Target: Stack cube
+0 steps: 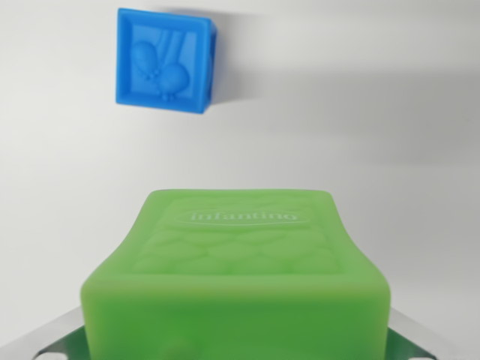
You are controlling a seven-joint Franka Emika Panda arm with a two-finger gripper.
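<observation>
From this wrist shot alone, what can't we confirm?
- Tool: its fingertips are hidden behind the green cube, which fills the lower frame. Only metal parts show at the bottom corners, so open or shut is unclear.
- Green cube: the bottom edge cuts it off, so its underside and any contact with the table are unseen.
- Blue cube: far sides hidden. Height gap between the cubes can't be judged from one view.

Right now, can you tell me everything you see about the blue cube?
The blue cube looks like soft, matte rubbery plastic. Its top face has a raised border framing an embossed picture with rounded shapes, perhaps balloons. It sits slightly turned on the white table, in the upper left of the wrist view, casting a soft shadow to its right. Nothing touches it but the table; the green cube is apart from it, nearer the camera.
</observation>
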